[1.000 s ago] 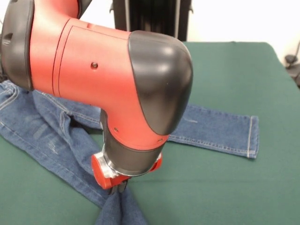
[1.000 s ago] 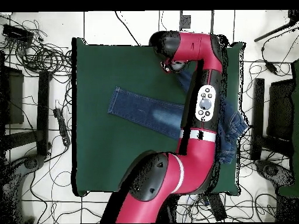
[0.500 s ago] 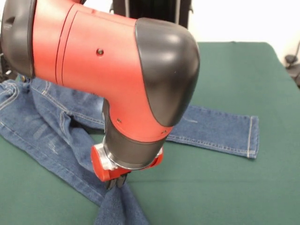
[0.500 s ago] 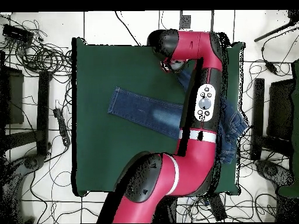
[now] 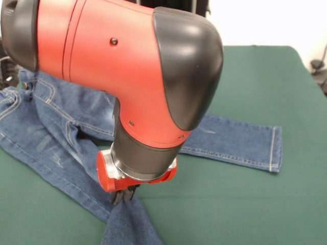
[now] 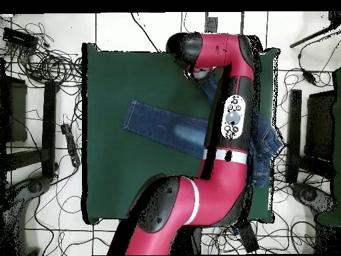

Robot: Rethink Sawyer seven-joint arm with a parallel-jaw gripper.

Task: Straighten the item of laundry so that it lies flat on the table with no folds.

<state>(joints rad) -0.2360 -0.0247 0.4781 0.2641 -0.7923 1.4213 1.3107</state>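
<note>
In the front view, your arm (image 5: pixel 127 76) filled most of the frame, with the hand (image 5: pixel 124 195) low at the near edge of the green worktop (image 5: pixel 245 204). The dark fingers (image 5: pixel 119 196) stood close together and pinched a raised ridge of denim on one leg of the jeans (image 5: pixel 56 148). That leg ran from the waist area at the left down toward the bottom edge and rose into a peak under the hand. The other leg lay flat, reaching to the right, with its hemmed cuff well apart from the hand. Folds were present around the crotch and waist.

In the overhead view, you had the arm (image 6: pixel 230 133) stretched across the worktop (image 6: pixel 106 100) from the bottom of the picture. The hand itself was hidden beneath the wrist. The jeans (image 6: pixel 166 128) showed one leg lying straight toward the left, with a pale faded patch. The waist was bunched at the right edge of the worktop, partly under the arm.
</note>
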